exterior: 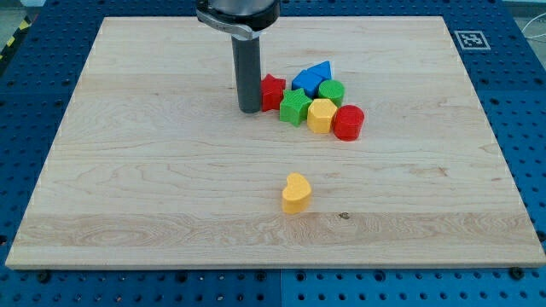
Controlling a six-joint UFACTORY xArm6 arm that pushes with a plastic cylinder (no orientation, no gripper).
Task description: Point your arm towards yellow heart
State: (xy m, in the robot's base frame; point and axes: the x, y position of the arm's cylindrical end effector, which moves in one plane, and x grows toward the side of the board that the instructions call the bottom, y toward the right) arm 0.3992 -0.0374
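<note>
The yellow heart (296, 193) lies alone on the wooden board, below the view's middle. My tip (249, 109) rests on the board above and to the left of the heart, well apart from it. The tip stands just left of a red block (272, 91), close to or touching it; I cannot tell which. That red block belongs to a cluster to the right of the tip.
The cluster holds a blue block (312, 78), a green star-like block (295, 107), a round green block (332, 91), a yellow block (322, 115) and a red cylinder (348, 122). The wooden board (128, 170) lies on a blue perforated table.
</note>
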